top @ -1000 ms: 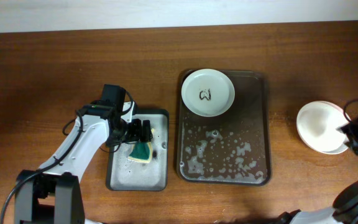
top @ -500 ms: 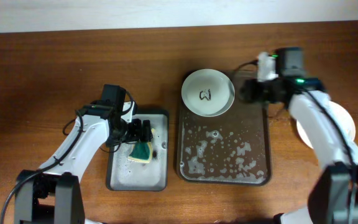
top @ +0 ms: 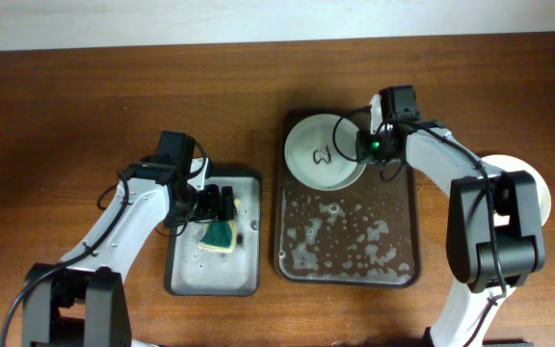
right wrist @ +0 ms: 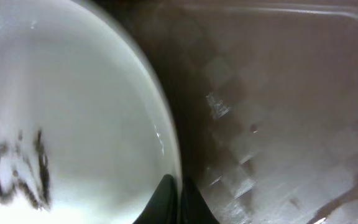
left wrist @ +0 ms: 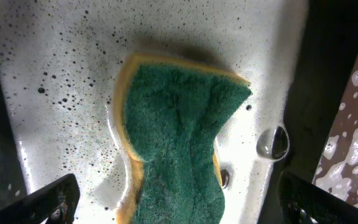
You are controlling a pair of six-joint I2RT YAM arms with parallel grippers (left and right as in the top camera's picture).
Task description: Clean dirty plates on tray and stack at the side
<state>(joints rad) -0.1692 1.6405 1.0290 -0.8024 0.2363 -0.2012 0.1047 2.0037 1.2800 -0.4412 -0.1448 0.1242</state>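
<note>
Nearest, the tray's (top: 347, 281) near half carries only suds. Left of it, on the grey metal tray (top: 186, 275), the left gripper (top: 222, 204) has not moved in the last second. Its jaws stand wide apart over the green-and-yellow sponge (top: 222, 234), not pinching it.

What has changed is on the right. A second ago the right arm was out at the white stack (top: 545, 198) on the table, right of the tray. It has since swung in to the tray's far end.

There the right gripper (top: 360, 146) now sits at the right-hand rim of the one plate (top: 306, 135) left on the tray, which carries a black scribble at its centre. In the right wrist view the fingertips (right wrist: 166, 198) meet over that rim, so the gripper looks closed on the plate. The plate has also slid a touch nearer, which fits a grip.

By my reading the earlier plates are stacked, and this last dirty one is being taken up for scrubbing.
</note>
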